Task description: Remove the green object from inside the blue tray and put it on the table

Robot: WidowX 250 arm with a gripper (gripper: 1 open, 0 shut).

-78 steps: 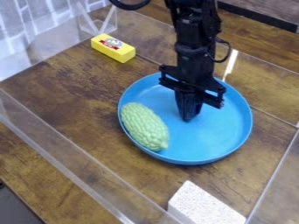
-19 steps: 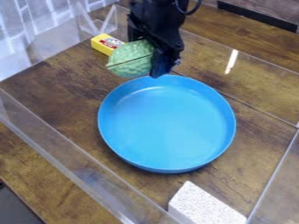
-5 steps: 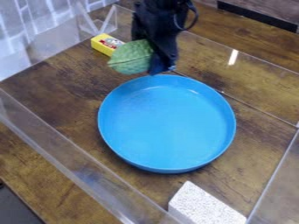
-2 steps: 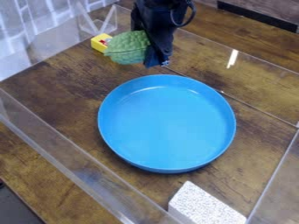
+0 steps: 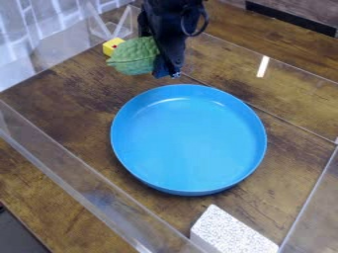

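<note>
My black gripper (image 5: 148,57) hangs over the table (image 5: 66,109) behind the far left rim of the blue tray (image 5: 189,137), shut on the green object (image 5: 133,56). That bumpy light green gourd sticks out to the left of the fingers and is lifted off the wood. It partly covers the yellow block behind it. The round blue tray lies in the middle of the table with nothing in it.
A small yellow block (image 5: 114,46) sits at the back left, just behind the held gourd. A white speckled block (image 5: 232,232) stands at the front edge. Clear acrylic walls (image 5: 73,183) border the table on the left and front.
The gripper has carried the green object to the left, from inside the tray to above the wood beside the yellow block. The tray has shifted a little to the left.
</note>
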